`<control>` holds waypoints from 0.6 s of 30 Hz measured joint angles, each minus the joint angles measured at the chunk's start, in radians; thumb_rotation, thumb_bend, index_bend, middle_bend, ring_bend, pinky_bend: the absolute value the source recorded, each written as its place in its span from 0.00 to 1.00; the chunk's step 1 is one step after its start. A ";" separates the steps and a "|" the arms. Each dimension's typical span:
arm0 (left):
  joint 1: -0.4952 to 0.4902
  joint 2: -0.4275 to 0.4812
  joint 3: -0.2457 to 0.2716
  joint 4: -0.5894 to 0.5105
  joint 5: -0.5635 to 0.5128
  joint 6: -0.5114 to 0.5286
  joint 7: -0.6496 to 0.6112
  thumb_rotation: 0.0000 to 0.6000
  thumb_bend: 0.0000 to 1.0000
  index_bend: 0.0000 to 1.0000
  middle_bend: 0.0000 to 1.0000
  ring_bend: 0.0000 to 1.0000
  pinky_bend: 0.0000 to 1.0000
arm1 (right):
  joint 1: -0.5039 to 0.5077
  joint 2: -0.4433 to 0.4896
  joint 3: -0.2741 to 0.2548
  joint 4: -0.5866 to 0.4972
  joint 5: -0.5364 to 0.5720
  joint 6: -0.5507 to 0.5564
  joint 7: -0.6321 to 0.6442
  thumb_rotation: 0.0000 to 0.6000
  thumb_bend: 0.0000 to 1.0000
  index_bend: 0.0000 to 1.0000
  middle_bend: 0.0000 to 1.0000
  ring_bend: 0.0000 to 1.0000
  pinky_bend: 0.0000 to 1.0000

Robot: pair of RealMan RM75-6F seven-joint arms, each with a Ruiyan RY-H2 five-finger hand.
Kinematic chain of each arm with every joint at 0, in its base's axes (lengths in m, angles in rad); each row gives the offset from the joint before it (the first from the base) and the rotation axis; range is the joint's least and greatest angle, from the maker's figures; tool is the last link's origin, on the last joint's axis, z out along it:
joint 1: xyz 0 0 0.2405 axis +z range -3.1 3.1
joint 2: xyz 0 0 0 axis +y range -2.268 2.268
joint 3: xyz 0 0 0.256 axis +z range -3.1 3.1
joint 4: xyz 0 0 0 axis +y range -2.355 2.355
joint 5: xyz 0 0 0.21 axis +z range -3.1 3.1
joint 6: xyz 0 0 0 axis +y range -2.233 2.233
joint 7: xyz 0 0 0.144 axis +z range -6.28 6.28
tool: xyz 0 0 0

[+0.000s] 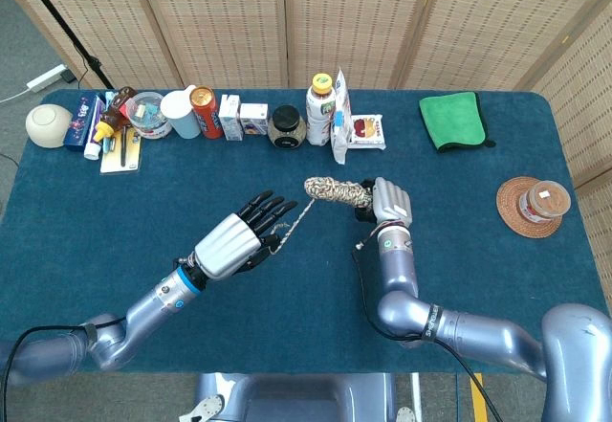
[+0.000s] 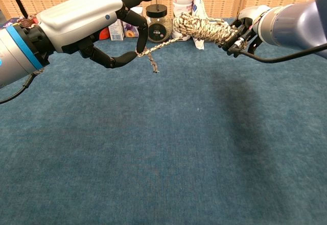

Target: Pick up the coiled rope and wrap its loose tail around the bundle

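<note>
The right hand [image 1: 390, 203] grips the coiled rope [image 1: 337, 192] bundle above the table [image 2: 163, 148]. The left hand [image 2: 97, 23] pinches its loose tail [image 2: 153, 50] between thumb and finger.

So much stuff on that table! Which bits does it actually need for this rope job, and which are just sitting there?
In use:
rope bundle, held by right robot hand
loose tail, pinched by left robot hand

Lying about:
green cloth
dark jar
white bottle
bowl
</note>
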 measured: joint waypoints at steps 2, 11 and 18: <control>-0.001 -0.003 -0.005 0.004 -0.005 -0.006 0.002 1.00 0.43 0.65 0.00 0.00 0.00 | -0.003 0.001 0.001 -0.005 -0.005 0.000 -0.003 1.00 0.81 0.64 0.64 0.52 0.72; 0.001 -0.022 -0.017 0.041 -0.043 -0.044 0.025 1.00 0.42 0.65 0.00 0.00 0.00 | -0.020 0.006 -0.011 -0.030 -0.037 0.005 -0.017 1.00 0.81 0.64 0.64 0.52 0.72; 0.007 -0.030 -0.024 0.053 -0.054 -0.047 0.016 1.00 0.42 0.65 0.00 0.00 0.00 | -0.038 0.009 -0.026 -0.038 -0.055 -0.002 -0.025 1.00 0.81 0.64 0.64 0.52 0.72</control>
